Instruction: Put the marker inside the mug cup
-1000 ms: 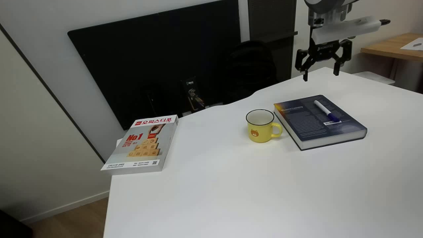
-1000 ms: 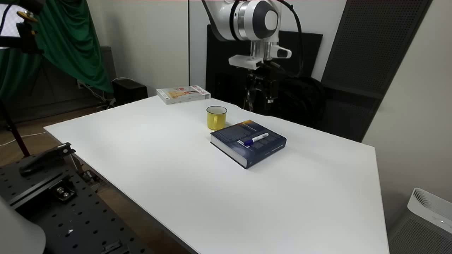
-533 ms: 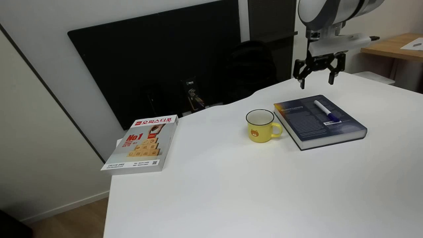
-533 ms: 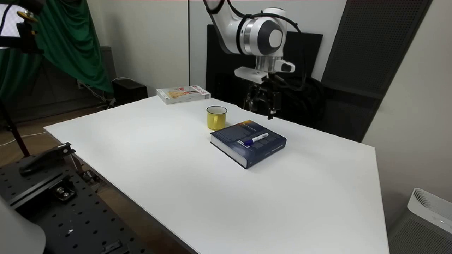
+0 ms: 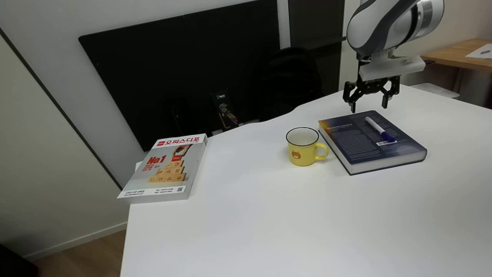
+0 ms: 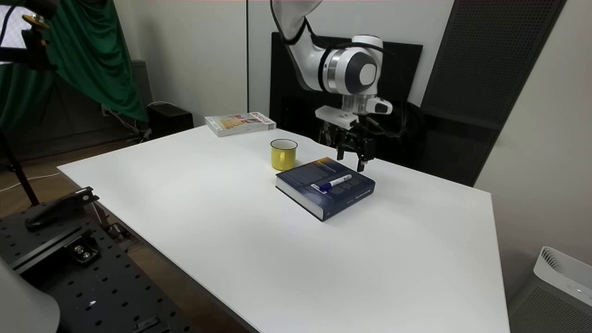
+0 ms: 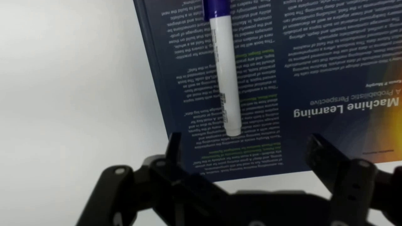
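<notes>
The marker is a white pen with a dark blue-purple cap. It lies flat on the dark blue book in both exterior views and in the wrist view. The yellow mug stands upright on the table beside the book in both exterior views. Its inside is pale and its handle faces the book. My gripper is open and empty. It hangs above the book's far edge in an exterior view, off the marker's white end. The mug is out of the wrist view.
The thick blue book lies flat under the marker. A grey-white catalogue lies at a table corner. The white table has an edge just behind the gripper. A dark panel and backpack stand beyond it.
My gripper has come down steadily from high above the table toward the book and stays open. The marker, mug and books have not moved.
</notes>
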Controlling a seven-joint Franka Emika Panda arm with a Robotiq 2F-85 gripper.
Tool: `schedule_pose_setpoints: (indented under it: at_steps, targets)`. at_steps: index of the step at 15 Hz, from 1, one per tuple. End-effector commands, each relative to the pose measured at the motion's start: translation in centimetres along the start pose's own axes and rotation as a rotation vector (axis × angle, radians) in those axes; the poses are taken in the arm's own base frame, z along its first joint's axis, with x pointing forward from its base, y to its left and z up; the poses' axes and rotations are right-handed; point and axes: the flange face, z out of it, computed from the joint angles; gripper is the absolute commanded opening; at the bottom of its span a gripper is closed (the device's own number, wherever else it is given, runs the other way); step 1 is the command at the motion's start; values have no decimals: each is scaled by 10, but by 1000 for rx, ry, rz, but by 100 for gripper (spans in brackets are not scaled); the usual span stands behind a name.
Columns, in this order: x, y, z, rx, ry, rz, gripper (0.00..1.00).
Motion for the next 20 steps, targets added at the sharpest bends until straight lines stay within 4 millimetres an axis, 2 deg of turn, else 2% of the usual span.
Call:
schedule_pose_setpoints:
  at_steps: [1,6,9,10,11,16,20]
  targets:
    - [11,-4,17,34,-1,15,100]
    - [5,-9,34,44,-17,25,100]
    - [3,-9,36,29,-21,34,100]
    - [2,-8,35,25,-27,46,75]
    - [3,-7,34,15,-17,58,75]
    - [9,2,24,6,-11,96,39]
    - [21,19,11,-13,12,170,11]
